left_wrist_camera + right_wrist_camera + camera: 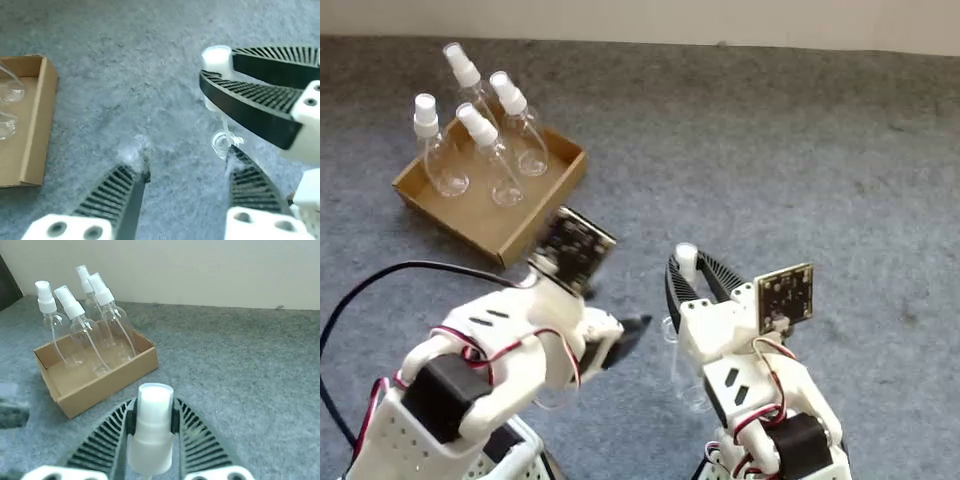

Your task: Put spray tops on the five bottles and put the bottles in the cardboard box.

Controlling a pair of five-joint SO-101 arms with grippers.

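Cardboard box (542, 212) sat at the left, well apart from the work. The left gripper (630, 335) was spread open beside the loose bottle (220, 141) and not gripping it, so the bottle could likely tip or slide once pressed. The right gripper (692, 270) was clamped on a spray top (150, 435) above the bottle's mouth; its thin tube might bend or miss. Counted: one box, four capped bottles (438, 160) in it, one uncapped bottle, one loose top.
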